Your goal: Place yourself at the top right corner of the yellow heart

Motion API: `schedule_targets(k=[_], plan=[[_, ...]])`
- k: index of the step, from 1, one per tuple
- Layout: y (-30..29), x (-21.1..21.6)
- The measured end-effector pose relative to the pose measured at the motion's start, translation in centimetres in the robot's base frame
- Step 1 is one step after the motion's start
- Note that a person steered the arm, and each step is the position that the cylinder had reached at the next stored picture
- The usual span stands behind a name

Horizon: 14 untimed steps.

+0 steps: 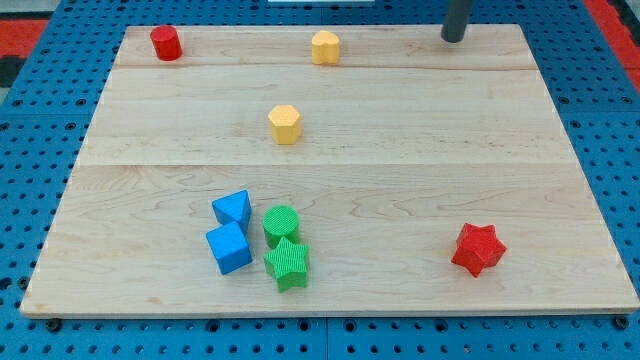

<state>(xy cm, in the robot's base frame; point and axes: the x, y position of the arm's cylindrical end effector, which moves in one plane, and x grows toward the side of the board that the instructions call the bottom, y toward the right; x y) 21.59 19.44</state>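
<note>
The yellow heart (325, 47) sits near the top edge of the wooden board (400, 130), around the middle. My tip (454, 38) is down at the board's top edge, well to the right of the heart and about level with it, touching no block. A wide gap of bare wood lies between them.
A yellow hexagon (285, 124) lies below the heart. A red cylinder (165, 43) is at the top left. A blue triangle (232, 208), blue cube (229, 247), green cylinder (281, 224) and green star (287, 263) cluster at the bottom left of centre. A red star (478, 249) is at the bottom right.
</note>
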Motion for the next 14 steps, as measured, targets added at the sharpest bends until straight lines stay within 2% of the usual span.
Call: schedule_targets(k=[1, 14], plan=[[2.0, 0.0], [7.9, 0.9]])
